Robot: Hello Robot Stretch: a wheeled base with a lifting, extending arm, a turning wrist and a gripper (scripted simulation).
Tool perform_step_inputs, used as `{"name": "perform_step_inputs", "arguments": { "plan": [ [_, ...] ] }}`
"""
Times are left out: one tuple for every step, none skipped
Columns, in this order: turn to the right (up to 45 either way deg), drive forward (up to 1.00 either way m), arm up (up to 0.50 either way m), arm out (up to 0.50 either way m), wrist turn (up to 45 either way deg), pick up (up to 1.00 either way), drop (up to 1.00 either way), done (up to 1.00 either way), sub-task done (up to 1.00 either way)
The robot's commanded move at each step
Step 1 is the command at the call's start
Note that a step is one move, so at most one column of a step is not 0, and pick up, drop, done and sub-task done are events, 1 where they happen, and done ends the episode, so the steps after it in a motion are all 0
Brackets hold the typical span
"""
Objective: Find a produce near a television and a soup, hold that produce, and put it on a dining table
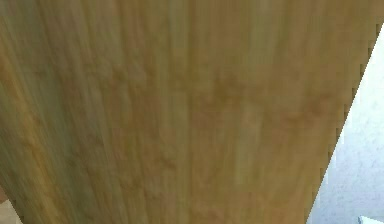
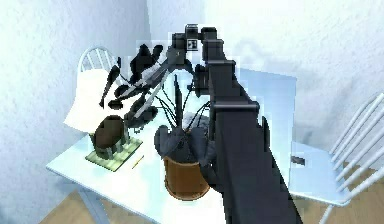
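In the arm side view the dark arm [image 2: 235,130] rises from the bottom edge over a pale blue table [image 2: 85,165]. Its one white square stands near the top. Left of it is the gripper [image 2: 148,78], with a pale grey body, set among the dark leaves of a potted plant [image 2: 185,172]. I cannot tell whether it holds anything, because leaves and tabletop lie behind its far end. A brown rounded lump [image 2: 110,132] rests on a green mat at the table's left.
A white chair [image 2: 95,62] stands behind the table at the upper left, and another white chair [image 2: 345,150] at the right. A small dark item [image 2: 297,160] lies near the table's right edge. A wooden panel [image 1: 170,110] fills the forward view close up, with a pale wall [image 1: 360,150] at its right.
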Motion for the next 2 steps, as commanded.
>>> {"name": "perform_step_inputs", "arguments": {
  "plan": [
    [0.0, 0.00, 0.00, 0.00, 45.0, 0.00, 0.00, 0.00, 0.00],
    [0.0, 0.00, 0.00, 0.00, 45.0, 0.00, 0.00, 0.00, 0.00]
  ]
}}
